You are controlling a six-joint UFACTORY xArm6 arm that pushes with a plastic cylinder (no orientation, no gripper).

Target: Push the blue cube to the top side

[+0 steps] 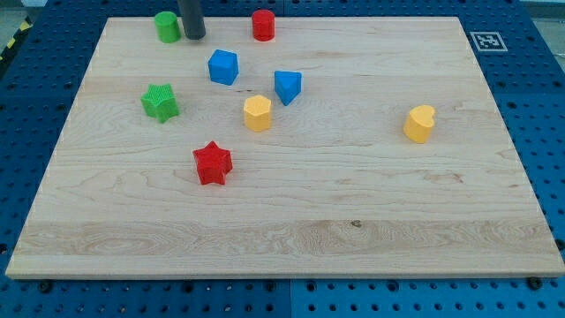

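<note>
The blue cube sits on the wooden board in the upper left part of the view. My tip is at the board's top edge, just up and to the left of the blue cube, apart from it. The tip stands right beside a green cylinder, on that block's right. A red cylinder stands at the top edge to the right of the tip.
A second blue block, wedge-like, lies right of the blue cube. A yellow hexagonal block is below it. A green star is at the left, a red star lower down, a yellow heart-like block at the right.
</note>
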